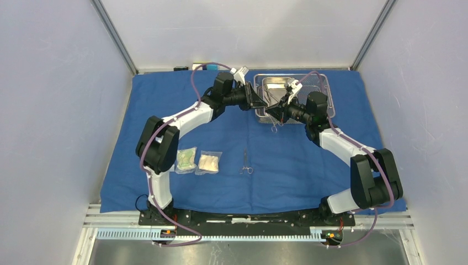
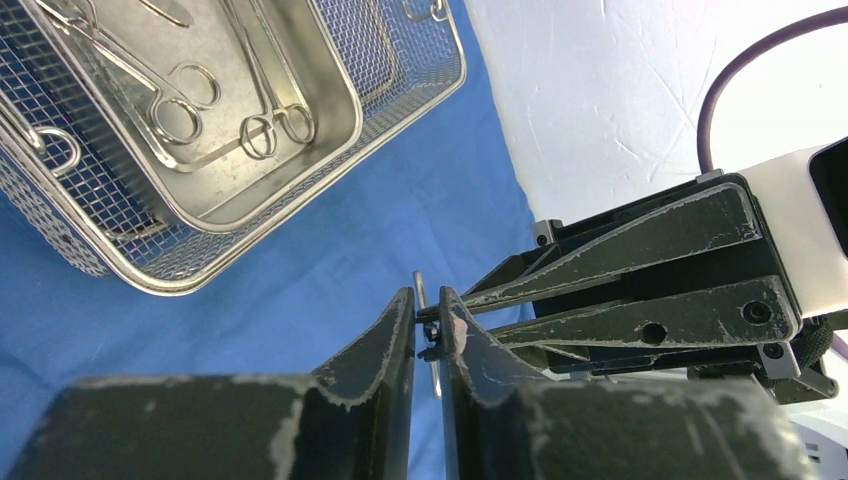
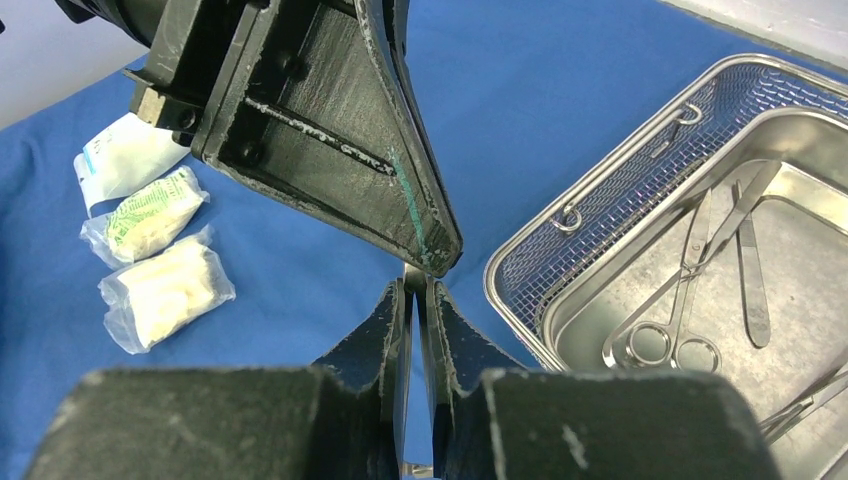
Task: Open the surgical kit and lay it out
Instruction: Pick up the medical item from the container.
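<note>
The blue cloth wrap (image 1: 309, 165) lies spread open over the table. The steel mesh tray (image 1: 329, 88) with its inner pan stands at the back right, and several scissor-like instruments (image 2: 180, 100) (image 3: 680, 310) lie in the pan. One instrument (image 1: 246, 164) lies on the cloth at the front centre. Three clear packets (image 3: 150, 215) lie to the left; two show in the top view (image 1: 186, 160). My left gripper (image 1: 258, 105) (image 2: 427, 305) and right gripper (image 1: 276, 112) (image 3: 418, 290) meet tip to tip by the tray's near left corner. Both are shut on one slim instrument (image 1: 274, 126) (image 2: 419, 285), held above the cloth.
White enclosure walls close in the back and both sides. The tray's wire handles (image 3: 572, 218) stand up at its rim. Purple cables (image 1: 193, 83) loop over both arms. A metal rail (image 1: 248, 221) runs along the near edge.
</note>
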Robot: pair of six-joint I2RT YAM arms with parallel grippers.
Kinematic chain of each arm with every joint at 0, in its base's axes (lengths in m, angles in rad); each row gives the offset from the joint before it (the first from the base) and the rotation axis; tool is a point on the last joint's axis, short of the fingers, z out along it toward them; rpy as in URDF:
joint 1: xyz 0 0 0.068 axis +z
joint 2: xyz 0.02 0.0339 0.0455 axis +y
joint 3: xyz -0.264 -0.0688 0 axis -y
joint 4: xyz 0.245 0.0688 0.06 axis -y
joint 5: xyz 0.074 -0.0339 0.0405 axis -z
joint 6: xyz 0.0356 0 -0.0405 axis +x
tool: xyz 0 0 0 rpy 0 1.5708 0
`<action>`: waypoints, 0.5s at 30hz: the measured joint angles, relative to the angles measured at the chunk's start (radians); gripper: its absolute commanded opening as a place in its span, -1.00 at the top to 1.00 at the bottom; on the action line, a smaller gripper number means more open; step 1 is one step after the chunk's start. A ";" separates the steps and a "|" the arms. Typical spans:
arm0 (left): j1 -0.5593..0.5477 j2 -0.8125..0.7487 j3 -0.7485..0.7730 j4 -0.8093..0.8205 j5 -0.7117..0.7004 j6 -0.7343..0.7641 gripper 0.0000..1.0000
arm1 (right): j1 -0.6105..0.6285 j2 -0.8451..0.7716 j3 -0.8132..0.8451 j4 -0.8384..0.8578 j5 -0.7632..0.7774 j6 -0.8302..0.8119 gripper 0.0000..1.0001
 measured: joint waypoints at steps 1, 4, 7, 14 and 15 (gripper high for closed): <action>-0.002 0.004 0.000 0.001 0.002 -0.002 0.77 | 0.000 0.000 0.000 -0.005 0.003 -0.001 0.99; -0.006 0.008 0.000 0.001 0.003 -0.006 0.95 | 0.000 0.000 -0.001 -0.018 0.007 -0.005 0.99; -0.006 0.010 0.001 0.002 0.005 -0.006 0.95 | 0.001 0.000 -0.001 -0.023 0.011 -0.011 0.99; -0.006 0.013 0.005 0.000 0.006 -0.006 0.95 | 0.006 -0.003 -0.001 -0.029 0.019 -0.037 0.99; -0.006 0.013 0.005 0.000 0.006 -0.006 0.95 | 0.007 -0.006 -0.001 -0.033 0.025 -0.042 0.99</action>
